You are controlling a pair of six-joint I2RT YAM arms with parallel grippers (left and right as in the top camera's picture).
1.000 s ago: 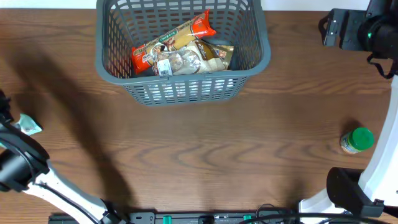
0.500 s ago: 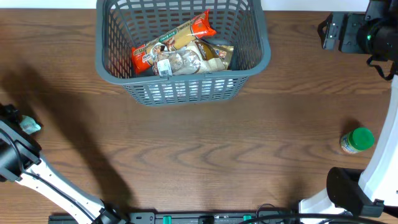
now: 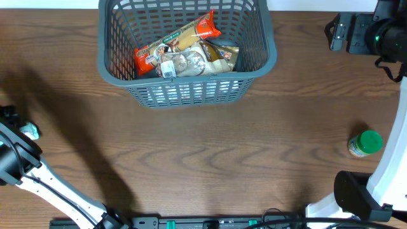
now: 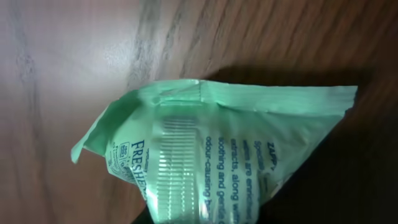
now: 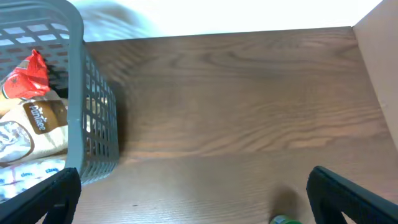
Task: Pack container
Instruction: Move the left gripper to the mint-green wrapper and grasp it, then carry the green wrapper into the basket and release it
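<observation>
One left gripper (image 3: 15,126) sits at the table's edge. One mint-green sachet (image 4: 217,158) of crinkly film with crimped seams and blue print fills its camera; the fingers are hidden, but the jaws clamp it. One container (image 3: 188,89), grey-blue slotted plastic with a thick rolled rim, stands well apart from those jaws. Inside lie three packets, as far as I can count: one red-orange pasta pack (image 3: 175,41), one clear bag (image 3: 184,63) and one brown bag (image 3: 221,57). The right gripper (image 5: 196,202) shows two dark fingers spread wide (nothing between them), the container beyond its left finger. One green-lidded jar (image 3: 364,143) lies near its right finger on the brown wood-grain table (image 3: 203,159)
</observation>
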